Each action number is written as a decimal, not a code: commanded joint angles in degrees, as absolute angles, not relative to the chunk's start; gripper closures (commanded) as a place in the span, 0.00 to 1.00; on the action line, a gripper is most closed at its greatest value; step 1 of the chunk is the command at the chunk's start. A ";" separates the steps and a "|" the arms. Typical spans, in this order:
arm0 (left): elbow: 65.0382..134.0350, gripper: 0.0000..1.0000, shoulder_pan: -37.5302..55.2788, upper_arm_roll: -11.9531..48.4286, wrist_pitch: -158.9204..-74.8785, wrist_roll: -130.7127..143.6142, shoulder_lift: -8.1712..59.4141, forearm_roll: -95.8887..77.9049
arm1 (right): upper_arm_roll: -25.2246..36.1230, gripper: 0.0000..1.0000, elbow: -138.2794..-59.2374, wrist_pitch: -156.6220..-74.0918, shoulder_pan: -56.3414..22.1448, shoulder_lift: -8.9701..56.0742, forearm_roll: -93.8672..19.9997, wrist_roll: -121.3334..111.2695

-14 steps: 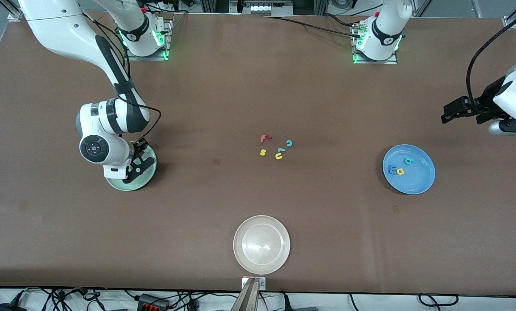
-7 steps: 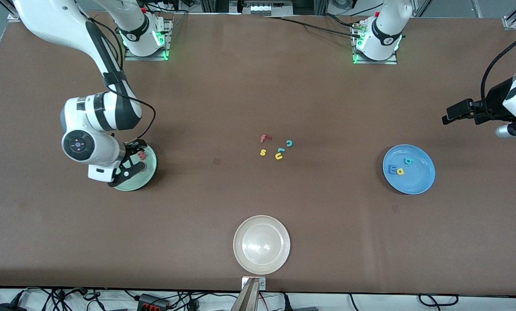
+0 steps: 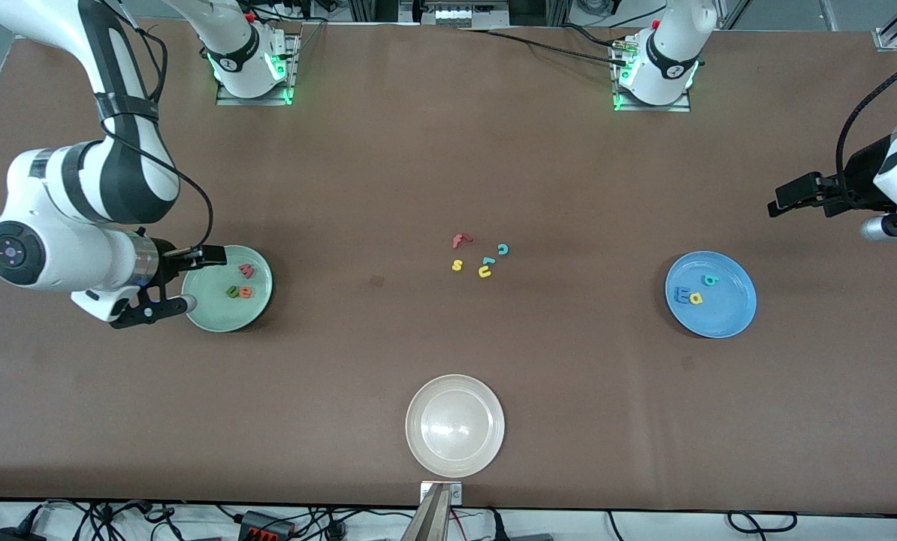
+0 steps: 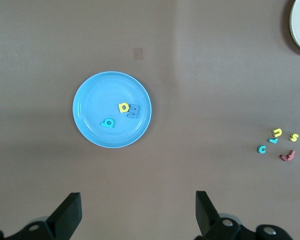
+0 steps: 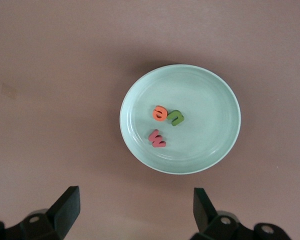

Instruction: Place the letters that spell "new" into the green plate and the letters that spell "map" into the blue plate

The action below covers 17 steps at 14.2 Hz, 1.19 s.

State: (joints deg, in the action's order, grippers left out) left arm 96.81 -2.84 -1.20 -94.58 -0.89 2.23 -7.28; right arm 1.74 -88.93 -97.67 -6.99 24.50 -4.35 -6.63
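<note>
The pale green plate [image 3: 215, 309] lies toward the right arm's end of the table. In it are the dark green n [image 3: 233, 291], the orange e [image 3: 246, 293] and the pinkish-red w [image 3: 246, 270]. My right gripper [image 3: 202, 280] hangs open and empty over the plate's outer edge; its wrist view shows the plate [image 5: 210, 115] with e [image 5: 160, 113], n [image 5: 176, 117] and w [image 5: 158, 138]. The blue plate [image 3: 728, 312] holds the blue m [image 3: 681, 294], yellow a [image 3: 696, 298] and teal p [image 3: 711, 280]. My left gripper [image 3: 790, 197] waits open, high beside the blue plate [image 4: 97, 100].
A whitish cream plate [image 3: 454, 425] sits near the front edge. Mid-table lie loose letters: a red f [image 3: 460, 240], a teal c [image 3: 502, 249], a yellow s [image 3: 457, 264], a yellow u [image 3: 484, 272] and a small teal piece [image 3: 487, 261].
My right gripper has opened, left the w in the green plate, and drawn up and away toward the right arm's end. The left arm pulled back slightly, then held still.
</note>
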 commanded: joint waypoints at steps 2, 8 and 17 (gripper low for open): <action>95.19 0.00 -3.87 -1.23 -93.34 -2.11 3.16 -8.96 | 1.14 0.00 -81.14 -90.28 -6.33 24.96 -4.75 2.26; 94.14 0.00 -5.63 -1.14 -92.29 -1.85 4.04 -11.96 | 2.28 0.00 -74.82 -88.68 -5.98 20.57 -0.18 9.23; 92.99 0.00 -5.54 -0.62 -92.20 -1.76 5.10 -11.69 | 2.02 0.00 -76.20 -89.74 2.82 8.97 -0.36 3.44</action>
